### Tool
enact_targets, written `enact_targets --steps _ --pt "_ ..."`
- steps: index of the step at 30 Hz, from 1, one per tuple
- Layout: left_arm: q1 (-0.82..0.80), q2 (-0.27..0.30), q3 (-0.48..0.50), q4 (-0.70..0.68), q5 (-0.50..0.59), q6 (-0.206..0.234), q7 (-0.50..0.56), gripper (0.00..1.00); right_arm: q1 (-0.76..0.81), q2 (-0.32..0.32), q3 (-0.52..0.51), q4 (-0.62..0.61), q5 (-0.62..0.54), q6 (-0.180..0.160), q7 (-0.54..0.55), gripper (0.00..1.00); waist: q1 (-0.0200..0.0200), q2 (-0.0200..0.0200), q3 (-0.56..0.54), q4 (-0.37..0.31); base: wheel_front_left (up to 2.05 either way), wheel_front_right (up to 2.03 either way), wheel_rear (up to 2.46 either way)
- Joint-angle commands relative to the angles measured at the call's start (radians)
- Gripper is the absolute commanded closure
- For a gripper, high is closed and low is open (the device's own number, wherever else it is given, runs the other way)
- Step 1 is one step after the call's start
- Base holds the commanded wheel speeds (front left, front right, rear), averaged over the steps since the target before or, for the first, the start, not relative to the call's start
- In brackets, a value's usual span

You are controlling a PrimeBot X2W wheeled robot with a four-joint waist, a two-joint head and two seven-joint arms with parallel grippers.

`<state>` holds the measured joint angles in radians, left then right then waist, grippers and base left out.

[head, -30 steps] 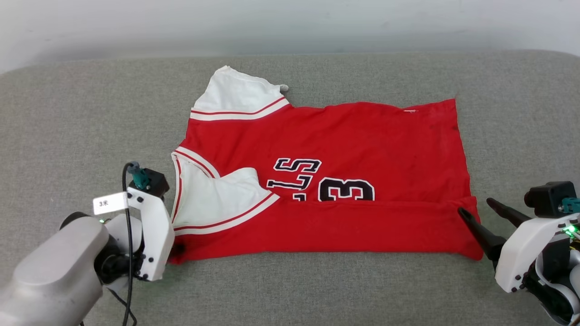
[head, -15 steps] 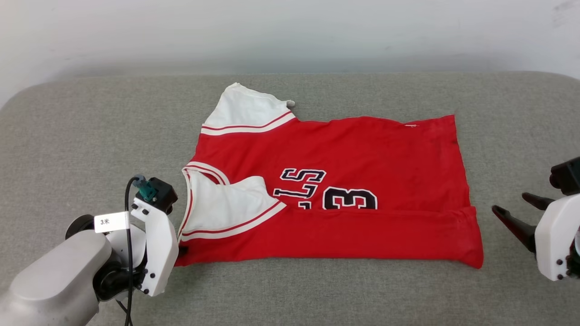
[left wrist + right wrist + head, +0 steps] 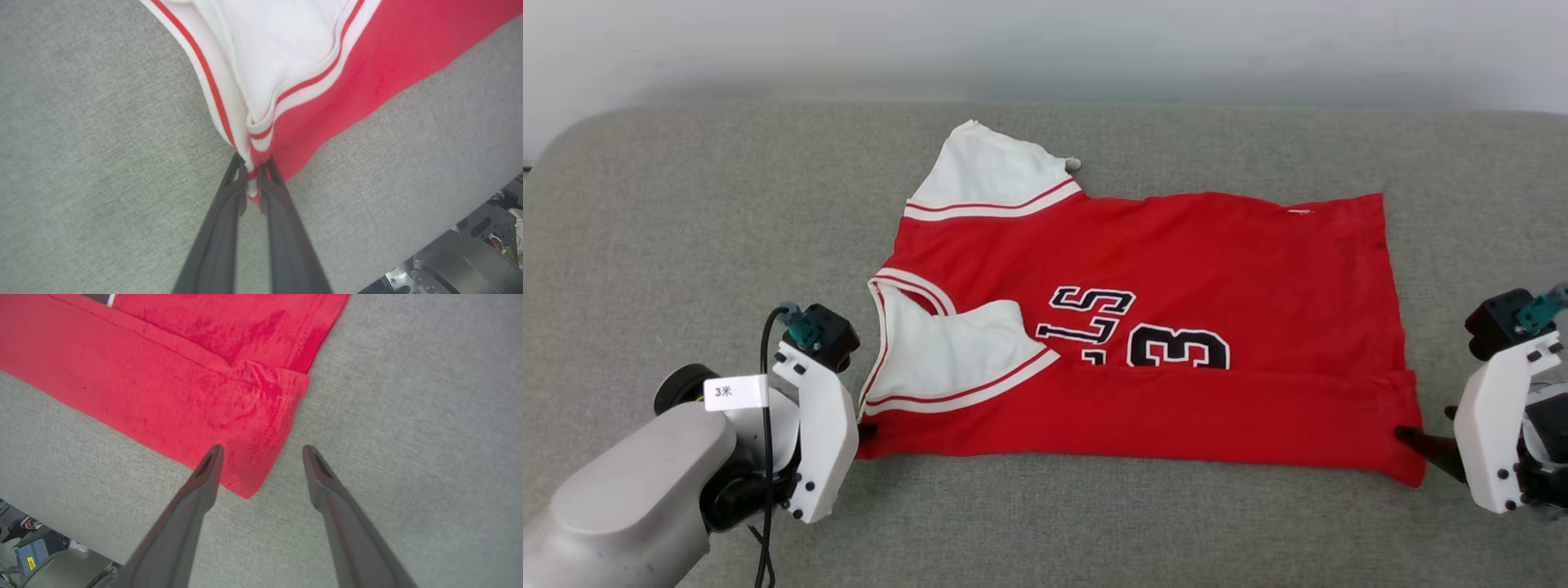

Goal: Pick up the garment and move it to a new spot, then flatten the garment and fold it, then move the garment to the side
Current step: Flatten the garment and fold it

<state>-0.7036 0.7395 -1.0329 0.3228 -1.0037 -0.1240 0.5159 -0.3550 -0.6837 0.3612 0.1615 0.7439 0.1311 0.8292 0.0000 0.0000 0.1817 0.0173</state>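
The red jersey shirt (image 3: 1217,261), white-sleeved with black lettering, lay flat, its near edge folded over. Its collar-side corner was pinched in the closed jaws of the left gripper (image 3: 253,173). Its hem corner lay between the spread jaws of the right gripper (image 3: 261,451).

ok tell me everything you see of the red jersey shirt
The red jersey shirt with white striped-trim sleeves and black lettering lies on the grey cushion, its near edge folded over, one sleeve folded onto the front. The left gripper is shut on its collar-end corner; the open right gripper straddles its hem corner.
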Motion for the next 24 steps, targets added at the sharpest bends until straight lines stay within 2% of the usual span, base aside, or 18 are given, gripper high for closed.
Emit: enact_targets --steps 1,6,11,16,17,18,19,24 --pt "-0.021 -0.007 -0.002 -0.007 0.010 0.001 -0.007 1.00 -0.026 0.024 -0.002 0.031 -0.013 -0.001 0.000 0.00 0.0000 0.0000 0.020 0.011 0.00 0.00 0.00" --pt "-0.035 -0.012 -0.001 -0.012 0.022 0.004 -0.012 1.00 -0.028 0.059 0.024 0.106 -0.029 -0.001 -0.013 0.00 0.0000 0.0000 0.052 0.025 0.00 0.00 0.00" --pt "-0.041 -0.018 -0.001 -0.009 0.025 0.005 -0.021 1.00 0.015 0.091 0.101 0.190 -0.027 -0.001 -0.027 0.00 0.0000 0.0000 0.070 0.032 0.00 0.00 0.00" --pt "-0.031 -0.020 -0.002 -0.002 0.021 0.005 -0.028 1.00 0.024 0.111 0.152 0.214 -0.004 0.001 -0.062 0.00 0.0000 0.0000 0.066 0.031 0.00 0.00 0.00" --pt "-0.025 -0.019 -0.002 0.001 0.019 0.005 -0.030 1.00 0.024 0.111 0.161 0.217 0.000 0.002 -0.072 0.62 0.0000 0.0000 0.061 0.028 0.00 0.00 0.00" --pt "-0.020 -0.018 -0.003 0.004 0.017 0.006 -0.033 1.00 0.020 0.105 0.165 0.217 0.001 0.002 -0.090 0.96 0.0000 0.0000 0.056 0.026 0.00 0.00 0.00" --pt "-0.015 -0.018 -0.004 0.006 0.015 0.006 -0.035 1.00 0.014 0.099 0.167 0.219 0.004 0.002 -0.104 1.00 0.0000 0.0000 0.049 0.024 0.00 0.00 0.00" --pt "0.010 -0.012 0.003 0.011 -0.001 0.010 -0.050 1.00 -0.005 0.060 0.163 0.212 0.036 0.000 -0.167 1.00 0.0000 0.0000 0.004 0.015 0.00 0.00 0.00"
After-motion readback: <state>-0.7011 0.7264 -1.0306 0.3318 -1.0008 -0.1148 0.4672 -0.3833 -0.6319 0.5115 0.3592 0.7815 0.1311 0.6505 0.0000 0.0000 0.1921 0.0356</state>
